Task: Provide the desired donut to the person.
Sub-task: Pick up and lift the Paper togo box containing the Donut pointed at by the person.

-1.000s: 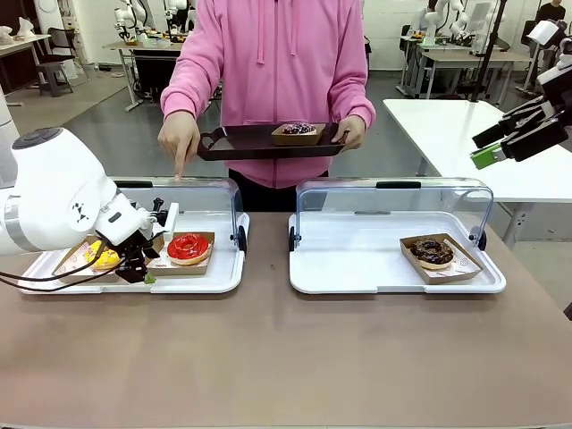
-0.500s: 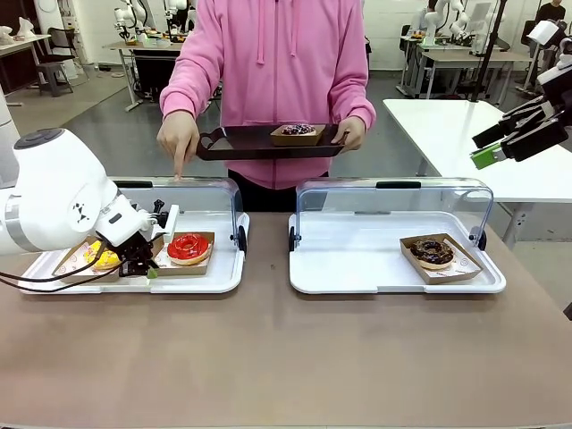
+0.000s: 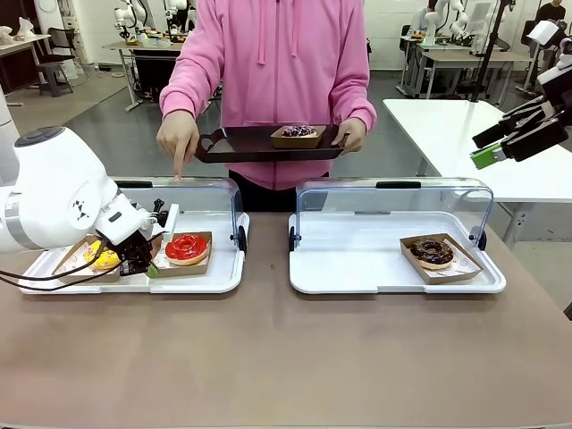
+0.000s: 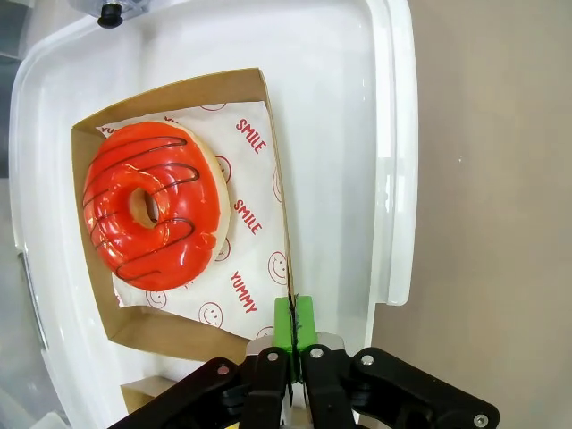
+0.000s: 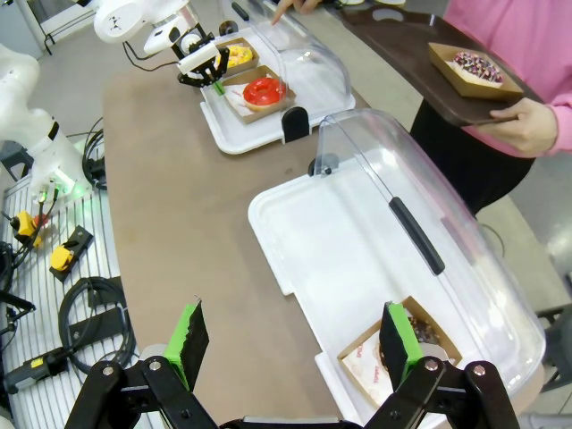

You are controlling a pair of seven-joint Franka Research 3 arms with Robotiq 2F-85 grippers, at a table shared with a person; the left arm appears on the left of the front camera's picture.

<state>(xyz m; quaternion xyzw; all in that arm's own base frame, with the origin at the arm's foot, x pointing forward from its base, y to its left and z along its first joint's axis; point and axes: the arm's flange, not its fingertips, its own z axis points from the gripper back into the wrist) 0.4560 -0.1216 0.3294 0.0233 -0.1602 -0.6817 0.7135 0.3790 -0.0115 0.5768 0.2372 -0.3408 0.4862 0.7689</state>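
Observation:
A red-glazed donut [image 3: 186, 248] [image 4: 152, 214] lies in a brown paper carton [image 4: 192, 326] inside the left white display case [image 3: 214, 279]. My left gripper [image 3: 143, 266] [image 4: 293, 313] is shut on that carton's near edge, with its green pads pressed together. The person [image 3: 277, 63], in a pink hoodie, holds a dark serving tray [image 3: 250, 147] carrying a sprinkled donut [image 3: 298, 131]. One finger [image 3: 179, 165] points down at the left case's lid. My right gripper [image 3: 492, 147] [image 5: 295, 344] hangs open and high at the right, holding nothing.
A yellow donut [image 3: 103, 257] sits in its own carton left of the red one. A chocolate donut [image 3: 432, 252] [image 5: 420, 335] lies in the right case [image 3: 357, 268]. Both clear lids [image 3: 393, 210] stand raised at the back. Bare brown tabletop [image 3: 286, 357] stretches in front.
My left gripper has edged right to the red donut's carton, and the carton with the donut has shifted slightly. The person and my right arm have stayed put.

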